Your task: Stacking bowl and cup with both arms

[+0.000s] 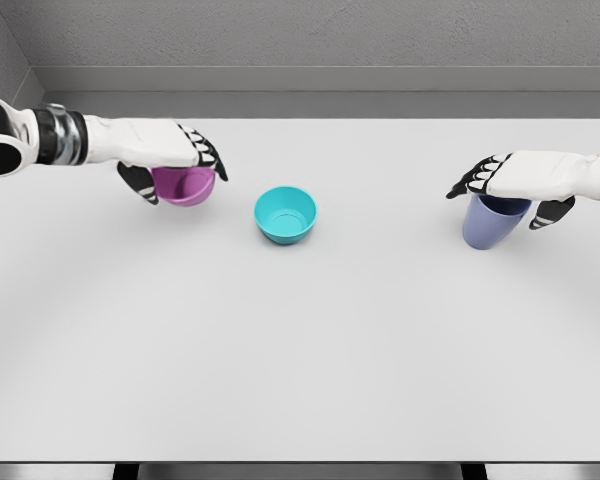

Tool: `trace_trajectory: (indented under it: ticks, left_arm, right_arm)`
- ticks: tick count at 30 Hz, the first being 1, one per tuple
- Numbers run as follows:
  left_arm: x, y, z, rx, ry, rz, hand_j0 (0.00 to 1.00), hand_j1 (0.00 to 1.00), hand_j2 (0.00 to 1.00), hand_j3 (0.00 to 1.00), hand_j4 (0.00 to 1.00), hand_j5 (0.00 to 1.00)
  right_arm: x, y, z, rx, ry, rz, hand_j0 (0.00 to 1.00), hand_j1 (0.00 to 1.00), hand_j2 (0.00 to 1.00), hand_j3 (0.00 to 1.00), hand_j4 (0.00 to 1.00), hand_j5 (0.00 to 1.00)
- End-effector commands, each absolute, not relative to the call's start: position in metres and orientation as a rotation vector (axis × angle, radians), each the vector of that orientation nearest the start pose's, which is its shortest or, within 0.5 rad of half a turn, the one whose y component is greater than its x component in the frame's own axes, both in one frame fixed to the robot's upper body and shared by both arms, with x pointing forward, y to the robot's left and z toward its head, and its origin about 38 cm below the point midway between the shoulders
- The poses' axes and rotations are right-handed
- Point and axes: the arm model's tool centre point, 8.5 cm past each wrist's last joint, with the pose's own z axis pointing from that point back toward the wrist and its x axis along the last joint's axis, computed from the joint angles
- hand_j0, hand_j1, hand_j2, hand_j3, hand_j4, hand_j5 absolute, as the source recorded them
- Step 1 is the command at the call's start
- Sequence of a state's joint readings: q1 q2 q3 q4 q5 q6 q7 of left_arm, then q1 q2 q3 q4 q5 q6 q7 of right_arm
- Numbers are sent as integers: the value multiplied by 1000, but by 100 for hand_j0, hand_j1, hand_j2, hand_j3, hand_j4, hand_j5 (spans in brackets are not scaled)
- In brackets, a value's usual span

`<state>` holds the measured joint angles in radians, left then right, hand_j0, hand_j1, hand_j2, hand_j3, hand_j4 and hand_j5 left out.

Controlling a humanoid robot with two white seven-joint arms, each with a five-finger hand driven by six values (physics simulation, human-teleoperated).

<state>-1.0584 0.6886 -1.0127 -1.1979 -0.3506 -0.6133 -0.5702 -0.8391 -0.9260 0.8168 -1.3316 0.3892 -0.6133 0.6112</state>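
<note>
A teal bowl (286,215) stands upright near the middle of the white table (300,340), with nothing touching it. To its left a purple bowl (185,186) sits under my left hand (170,160), whose fingers and thumb wrap its rim from above. At the right a lavender-blue cup (492,223) stands upright, and my right hand (515,185) covers its top with fingers on one side and thumb on the other. Whether either vessel is lifted off the table is unclear.
The table's far edge meets a grey wall (310,40). The front edge runs along the bottom of the view.
</note>
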Motion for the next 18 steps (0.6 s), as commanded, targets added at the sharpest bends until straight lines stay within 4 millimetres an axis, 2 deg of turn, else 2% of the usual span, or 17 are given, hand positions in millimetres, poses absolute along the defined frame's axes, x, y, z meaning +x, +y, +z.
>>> trace_trajectory:
  ticks: [1, 3, 18]
  left_arm:
    - [497, 239, 244, -492, 1765, 3128, 84, 84, 84, 84, 84, 84]
    - [498, 236, 249, -499, 1770, 3111, 84, 84, 84, 84, 84, 84]
    - [497, 189, 249, -392, 1804, 3028, 85, 85, 85, 85, 85, 85]
  right_arm:
    - [452, -350, 231, -458, -1105, 2213, 100, 100, 100, 100, 100, 100]
    - [452, -350, 231, -458, -1105, 2213, 100, 100, 100, 100, 100, 100]
    - [452, -349, 228, -450, -1103, 2210, 100, 100, 100, 100, 100, 100]
